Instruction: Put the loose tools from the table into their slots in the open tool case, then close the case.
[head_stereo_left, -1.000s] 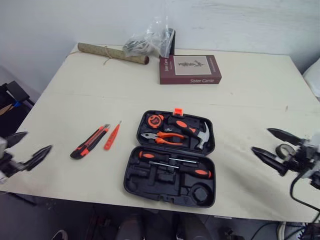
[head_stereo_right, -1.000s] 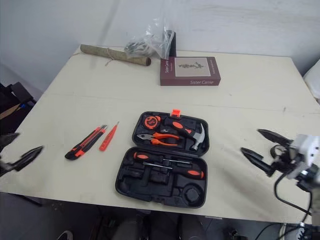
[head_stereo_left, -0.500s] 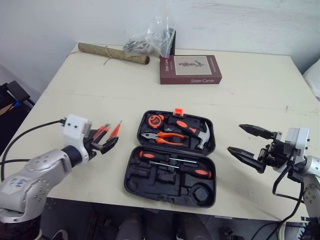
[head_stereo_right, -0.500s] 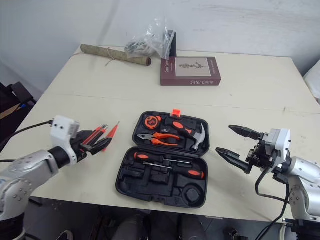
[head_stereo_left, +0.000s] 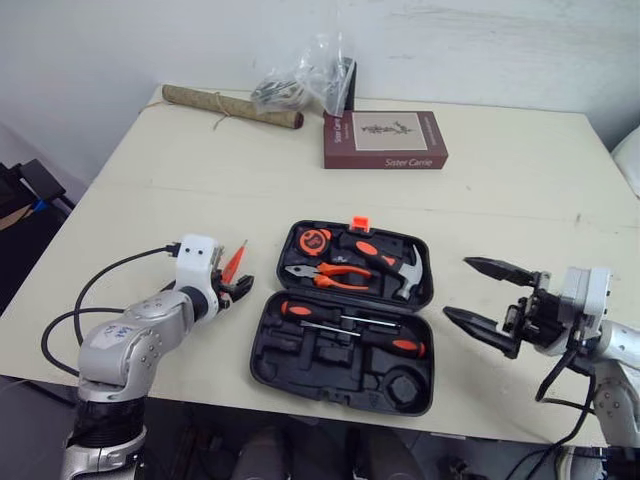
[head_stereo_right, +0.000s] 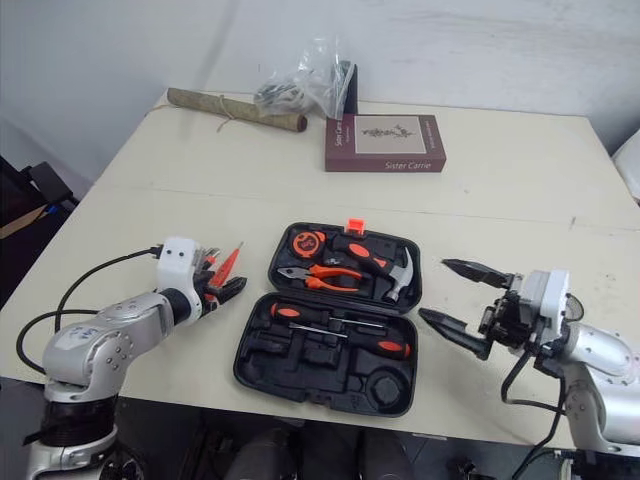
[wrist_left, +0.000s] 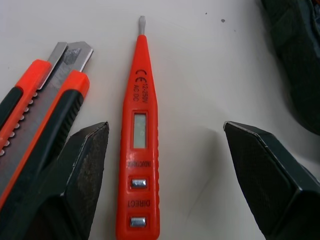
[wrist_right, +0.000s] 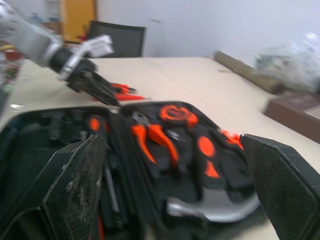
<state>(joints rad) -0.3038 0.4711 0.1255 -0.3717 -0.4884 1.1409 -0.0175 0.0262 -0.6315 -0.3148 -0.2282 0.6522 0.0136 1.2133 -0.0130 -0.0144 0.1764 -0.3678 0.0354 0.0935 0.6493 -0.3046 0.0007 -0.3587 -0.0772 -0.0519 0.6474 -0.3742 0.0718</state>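
Straddling the orange tester (wrist_left: 139, 150) with the left pincer (wrist_left: 165, 127), fingers apart, one on each side, and no grip on it. Crowding the utility knife (wrist_left: 45, 110) with one finger, the knife lying just beside the tester and roughly parallel to it. Leaving a strip of bare counter (head_stereo_left: 500, 190) between the other finger and the left edge of the open tool case (head_stereo_left: 345, 315). Lying flat near the counter's front edge, the case showing pliers (head_stereo_left: 325, 275) and a hammer (head_stereo_left: 400, 272) in the far half and several empty slots in the near half. Holding the right pincer (head_stereo_left: 458, 288) spread wide just off the case's right edge, over bare counter. Keeping close together along the back edge: a book (head_stereo_left: 385, 140), a plastic bag (head_stereo_left: 305, 80) and a roll (head_stereo_left: 230, 105).
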